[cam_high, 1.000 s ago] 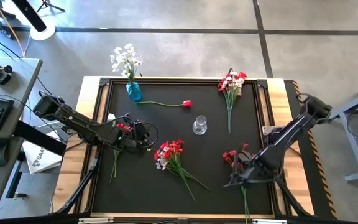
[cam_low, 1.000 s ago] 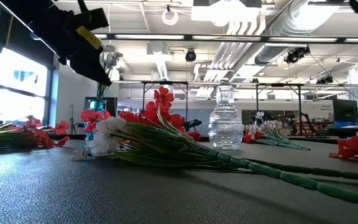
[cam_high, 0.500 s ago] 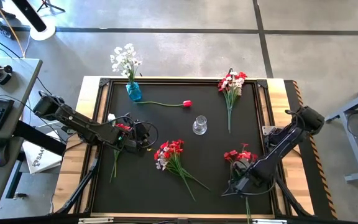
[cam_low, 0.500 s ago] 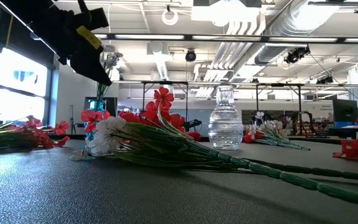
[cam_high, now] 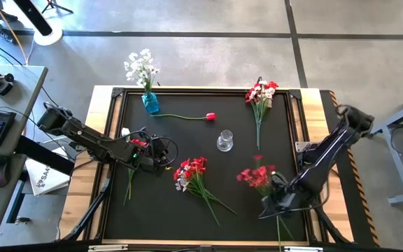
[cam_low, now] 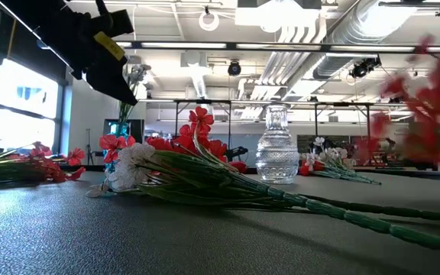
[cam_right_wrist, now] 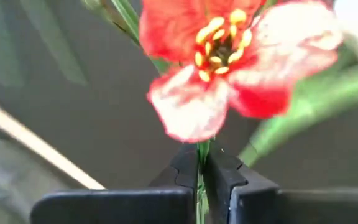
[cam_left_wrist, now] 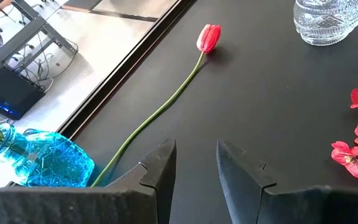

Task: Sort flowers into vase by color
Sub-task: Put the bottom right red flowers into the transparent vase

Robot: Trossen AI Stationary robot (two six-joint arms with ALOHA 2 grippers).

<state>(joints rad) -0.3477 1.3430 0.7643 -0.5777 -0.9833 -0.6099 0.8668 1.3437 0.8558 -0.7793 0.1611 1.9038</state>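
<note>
Two arms | right gripper [cam_high: 277, 201] clenched on red sprig [cam_high: 256, 176] stem | left gripper [cam_left_wrist: 194, 171] parted, near tulip [cam_left_wrist: 208, 37]

Bright, even ceiling light fills the room; a window [cam_low: 6, 107] glares at one side. The red flowers [cam_low: 426, 99] smear with motion blur, and one blossom [cam_right_wrist: 229, 68] is out of focus.

I see my right gripper [cam_high: 277, 199] near the table's [cam_high: 306, 98] front right corner, pinching a red sprig [cam_high: 256, 176]; my left gripper [cam_high: 152, 155] hovers by the left edge.
</note>
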